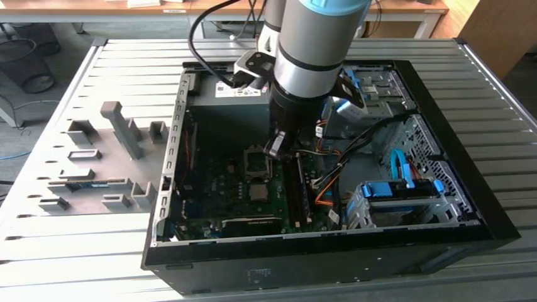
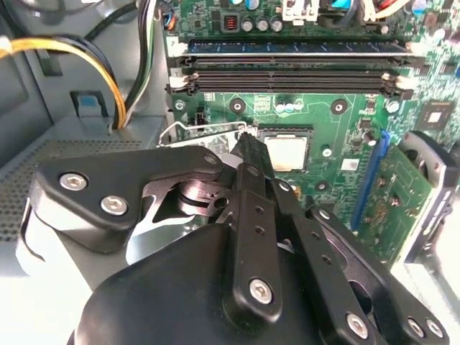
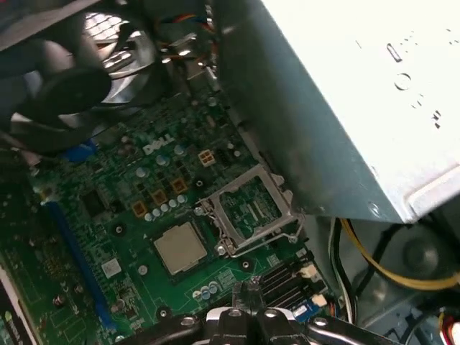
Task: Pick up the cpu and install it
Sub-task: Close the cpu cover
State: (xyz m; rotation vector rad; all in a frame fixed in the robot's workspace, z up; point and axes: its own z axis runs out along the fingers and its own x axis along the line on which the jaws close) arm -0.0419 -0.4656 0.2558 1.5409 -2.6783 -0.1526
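Grey slatted metal table (image 1: 75,264) carries the whole job. On it you have the big black computer case (image 1: 336,264), laid on its side with the panel off so the board faces up where the arm can reach it. At the far end of the case sits the grey metal power-supply box (image 3: 345,108). The green motherboard (image 1: 218,189) covers the floor toward the exterior view's left. Your black gripper (image 1: 275,150) hangs low over the board, jaws drawn together with nothing between them (in the second wrist view the fingers meet in one dark bar). Just beside its tip, the silver hinged retention frame (image 3: 251,205) is swung up off the socket, which leaves the seat open. The small flat silver-grey square cpu (image 3: 180,246) lies flat in that socket, near the gripper but apart from it.
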